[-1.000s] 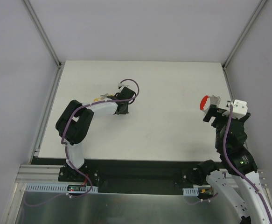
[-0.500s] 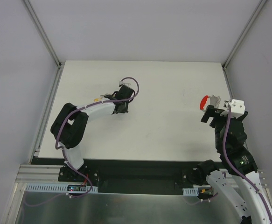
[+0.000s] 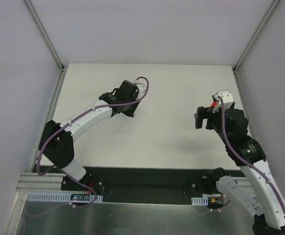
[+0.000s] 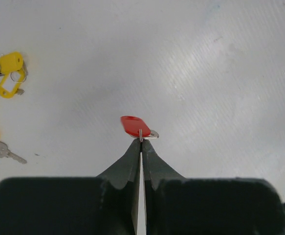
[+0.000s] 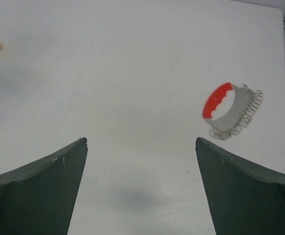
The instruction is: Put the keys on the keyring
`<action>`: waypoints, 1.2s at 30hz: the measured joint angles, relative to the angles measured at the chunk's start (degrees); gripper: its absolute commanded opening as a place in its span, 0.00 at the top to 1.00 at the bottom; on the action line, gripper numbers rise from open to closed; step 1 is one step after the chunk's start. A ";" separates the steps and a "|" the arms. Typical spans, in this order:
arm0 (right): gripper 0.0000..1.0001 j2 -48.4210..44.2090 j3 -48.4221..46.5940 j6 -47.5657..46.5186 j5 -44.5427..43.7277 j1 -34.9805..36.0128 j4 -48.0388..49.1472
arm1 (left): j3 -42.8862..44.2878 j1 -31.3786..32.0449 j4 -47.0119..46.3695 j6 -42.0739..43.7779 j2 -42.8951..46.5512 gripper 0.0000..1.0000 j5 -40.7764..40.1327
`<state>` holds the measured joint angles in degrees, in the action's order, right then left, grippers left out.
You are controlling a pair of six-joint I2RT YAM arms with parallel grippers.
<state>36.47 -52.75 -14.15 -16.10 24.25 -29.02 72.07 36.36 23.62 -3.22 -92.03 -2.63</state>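
Fingers of the left gripper (image 4: 141, 139) are pressed together, their tips pinching the small metal ring (image 4: 151, 134) of a red key tag (image 4: 132, 125), which sticks out just past them over the white worktop (image 4: 220, 73). The tag hangs clear of the surface. Off to the left in the left wrist view lies a bunch of yellow-tagged keys (image 4: 8, 66), and nearer the camera a loose key (image 4: 5, 152), both well apart from the pinched tag. No lettering can be made out on the tags or keys at this size. The right gripper (image 5: 141, 139) has its fingers spread wide with only bare worktop between them. The keyring (image 5: 228, 110) lies flat on the worktop ahead of it and to the right, apart from both fingers, red crescent to the left and grey half with its wire loops to the right. From above, only a sliver of its red (image 3: 214, 103) shows beside the right wrist.
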 measured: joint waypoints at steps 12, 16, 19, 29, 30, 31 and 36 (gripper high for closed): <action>0.09 1.95 12.07 -0.02 33.35 0.35 17.00 | 6.75 6.95 17.16 18.88 10.54 1.00 10.21; 0.15 4.15 16.94 0.70 40.96 1.57 26.10 | 8.20 9.49 20.72 22.08 12.50 1.00 13.11; 0.25 6.60 18.67 1.33 44.98 3.82 32.85 | 9.81 11.45 23.23 23.34 12.66 1.00 15.72; 0.48 17.53 17.86 1.14 53.42 11.87 44.39 | 13.16 13.22 26.43 25.16 12.90 1.00 25.75; 0.48 18.21 17.46 1.05 53.99 12.59 44.70 | 13.16 13.22 26.47 25.35 13.03 1.00 26.71; 0.49 18.69 17.00 0.98 54.45 13.25 45.05 | 13.16 13.20 26.47 25.49 13.22 1.00 27.74; 0.54 19.19 14.69 0.28 56.48 15.58 46.40 | 13.22 13.22 26.49 26.40 14.25 1.00 30.75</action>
<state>55.66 -38.06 -13.87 40.38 39.83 17.39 85.30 49.58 50.11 23.18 -77.78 28.12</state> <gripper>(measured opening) 0.483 0.006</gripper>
